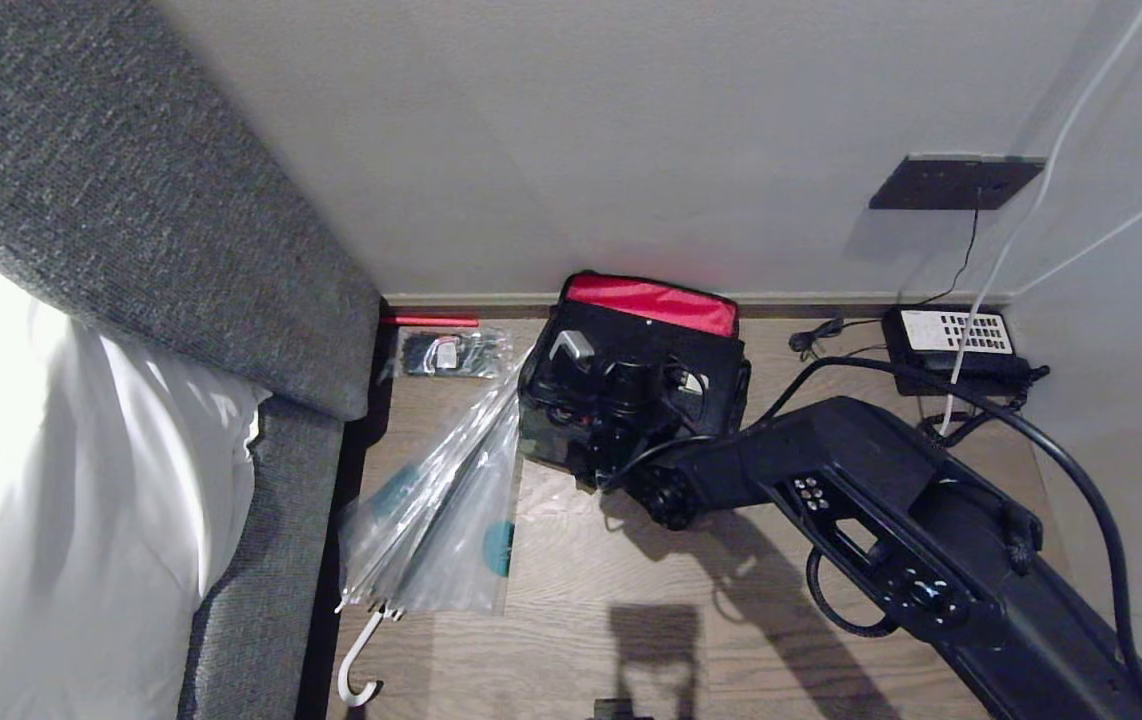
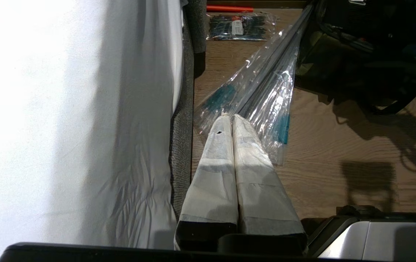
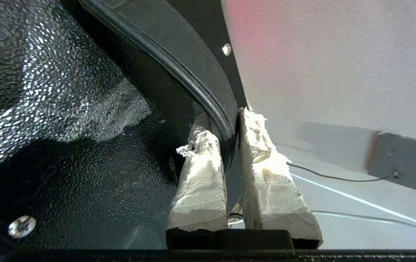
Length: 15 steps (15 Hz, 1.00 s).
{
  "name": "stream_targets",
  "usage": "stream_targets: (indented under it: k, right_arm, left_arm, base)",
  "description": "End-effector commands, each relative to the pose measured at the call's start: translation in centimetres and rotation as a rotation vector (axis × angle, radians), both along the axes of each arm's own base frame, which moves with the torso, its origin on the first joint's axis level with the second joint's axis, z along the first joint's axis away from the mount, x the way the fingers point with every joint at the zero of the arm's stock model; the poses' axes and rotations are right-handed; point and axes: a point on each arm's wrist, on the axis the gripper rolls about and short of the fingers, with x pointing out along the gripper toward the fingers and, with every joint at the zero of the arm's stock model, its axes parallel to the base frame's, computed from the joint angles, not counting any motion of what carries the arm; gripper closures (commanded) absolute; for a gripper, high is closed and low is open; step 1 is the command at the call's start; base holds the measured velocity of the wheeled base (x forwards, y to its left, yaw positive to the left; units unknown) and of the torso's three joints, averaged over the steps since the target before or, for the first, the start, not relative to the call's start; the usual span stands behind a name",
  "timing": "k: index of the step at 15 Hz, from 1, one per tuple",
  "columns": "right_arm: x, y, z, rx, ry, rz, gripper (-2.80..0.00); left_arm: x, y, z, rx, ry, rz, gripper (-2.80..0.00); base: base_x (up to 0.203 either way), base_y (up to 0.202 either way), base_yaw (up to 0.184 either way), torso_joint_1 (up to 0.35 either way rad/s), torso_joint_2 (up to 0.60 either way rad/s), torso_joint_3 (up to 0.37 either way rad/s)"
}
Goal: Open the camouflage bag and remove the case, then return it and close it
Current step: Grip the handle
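Observation:
The camouflage bag stands on the wooden surface against the wall, looking black with a red strip along its far top edge. My right arm reaches into its top from the right. In the right wrist view my right gripper is shut on the bag's black piped rim, with the pale wall beside it. The case does not show. My left gripper is parked low beside the bed, shut on nothing. The bag's dark side lies ahead of it to the right.
A clear plastic-wrapped umbrella lies left of the bag, with a small packet behind it. A grey upholstered bed edge and white sheet fill the left. A telephone with cables and a wall socket plate are at the right.

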Motion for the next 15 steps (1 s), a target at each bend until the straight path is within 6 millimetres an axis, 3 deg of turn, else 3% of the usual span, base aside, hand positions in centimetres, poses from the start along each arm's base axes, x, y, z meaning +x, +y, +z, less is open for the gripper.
stream_targets:
  k: [1, 3, 6, 9, 15]
  right_arm:
    - [-0.4, -0.1, 1.4, 0.012, -0.018, -0.003, 0.00]
    - [-0.8, -0.4, 1.8, -0.008, 0.005, -0.003, 0.00]
    - [-1.4, -0.9, 4.0, -0.014, 0.016, -0.002, 0.00]
    - [-0.6, -0.3, 1.5, -0.030, 0.036, -0.004, 0.00]
    - [0.2, 0.6, -1.3, -0.031, 0.021, -0.003, 0.00]
  left_arm:
    - [0.0, 0.0, 0.0, 0.000, 0.001, 0.000, 0.00]
    - [0.0, 0.0, 0.0, 0.000, 0.001, 0.000, 0.00]
    - [0.0, 0.0, 0.0, 0.000, 0.001, 0.000, 0.00]
    - [0.0, 0.0, 0.0, 0.000, 0.001, 0.000, 0.00]
    - [0.0, 0.0, 0.0, 0.000, 0.001, 0.000, 0.00]
  base:
    - [0.000, 0.000, 0.000, 0.000, 0.00, 0.000]
    - [0.000, 0.000, 0.000, 0.000, 0.00, 0.000]
    - [0.000, 0.000, 0.000, 0.000, 0.00, 0.000]
    - [0.000, 0.000, 0.000, 0.000, 0.00, 0.000]
    - [0.000, 0.000, 0.000, 0.000, 0.00, 0.000]
